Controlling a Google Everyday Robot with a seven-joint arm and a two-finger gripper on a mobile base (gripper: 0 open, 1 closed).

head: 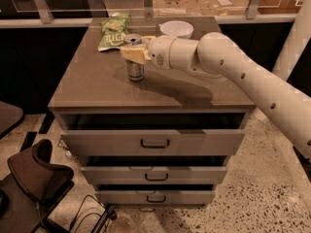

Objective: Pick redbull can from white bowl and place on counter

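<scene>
One redbull can (135, 71) on counter (97, 89), in claw (137, 47), outside white bowl (176, 30).

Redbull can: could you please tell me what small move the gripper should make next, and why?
Probably keep opening the gripper and let go. It is opening around the upper part of the redbull can, which stands upright with its base seemingly on the counter, apart from the white bowl behind it. Placement looks done, so releasing before retreating seems right.
</scene>
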